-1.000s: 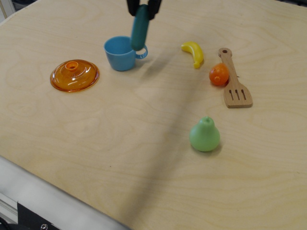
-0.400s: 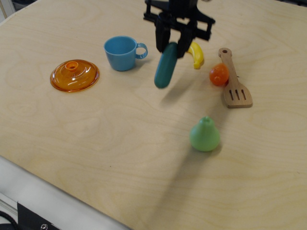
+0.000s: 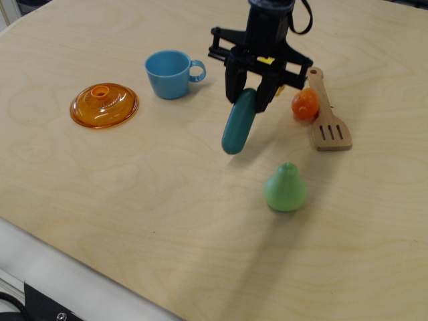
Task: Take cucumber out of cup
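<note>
My gripper [image 3: 249, 95]: black, two-fingered, jaws closed on the upper end of the small dark teal-green toy cucumber [image 3: 238, 123]. The cucumber hangs tilted, its lower end pointing down and to the left, above the light wooden counter [image 3: 134, 194]; whether that tip touches the surface I cannot tell.

Small light blue plastic teacup [image 3: 170, 73]: upright on the counter, ring handle turned toward my gripper, well apart from the cucumber. Interior shows only blue.

Orange translucent domed lid [image 3: 103, 104]: lying flat, left of the cup, near it but not touching.

Light green toy pear [image 3: 285, 188]: upright, near and below-right of the cucumber's lower end.

Small orange round toy fruit [image 3: 305, 104]: just beside my gripper, on its right in the image, touching the wooden slotted spatula [image 3: 326, 119], which lies flat.

Yellow toy: mostly hidden behind my gripper.
</note>
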`<state>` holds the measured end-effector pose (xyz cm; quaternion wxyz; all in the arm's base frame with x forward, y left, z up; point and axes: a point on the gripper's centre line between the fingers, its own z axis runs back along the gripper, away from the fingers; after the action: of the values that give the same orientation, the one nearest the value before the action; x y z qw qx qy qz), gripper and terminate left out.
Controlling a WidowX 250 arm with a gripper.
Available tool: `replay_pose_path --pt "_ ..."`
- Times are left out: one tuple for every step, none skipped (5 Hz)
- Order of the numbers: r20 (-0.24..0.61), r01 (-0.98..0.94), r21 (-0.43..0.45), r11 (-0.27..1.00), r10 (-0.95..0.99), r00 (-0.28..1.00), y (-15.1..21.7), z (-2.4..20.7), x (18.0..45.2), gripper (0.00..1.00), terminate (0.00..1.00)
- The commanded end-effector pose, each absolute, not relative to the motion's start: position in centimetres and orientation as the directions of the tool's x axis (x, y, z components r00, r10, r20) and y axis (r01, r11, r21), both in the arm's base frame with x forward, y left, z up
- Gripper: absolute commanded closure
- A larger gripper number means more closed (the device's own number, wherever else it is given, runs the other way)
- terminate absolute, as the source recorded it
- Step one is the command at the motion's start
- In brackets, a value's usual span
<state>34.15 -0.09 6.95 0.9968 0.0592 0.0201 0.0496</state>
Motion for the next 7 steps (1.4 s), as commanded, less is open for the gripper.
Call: replay_pose_path --pt "-0.042 -0.113 0.143 0.983 0.12 0.992 0.0 6.7 32.7 1.0 0.0" --pt "-0.069 -0.12 0.133 0.984 0.13 0.989 0.5 5.5 32.3 1.0 0.0" --pt "-0.106 -0.091 0.115 0.989 0.103 0.989 0.4 3.8 32.6 1.0 0.0" --pt "-0.105 -0.093 0.099 0.991 0.103 0.989 0.5 3.4 32.5 1.0 0.0" --pt "-0.091 -0.104 0.085 0.991 0.112 0.99 0.7 3.8 32.5 0.0 0.0" --pt "-0.068 -0.113 0.085 0.99 0.119 0.991 0.7 4.6 32.3 0.0 0.0" --pt "-0.039 -0.13 0.087 0.988 0.134 0.99 0.9 6.0 32.2 0.0 0.0"
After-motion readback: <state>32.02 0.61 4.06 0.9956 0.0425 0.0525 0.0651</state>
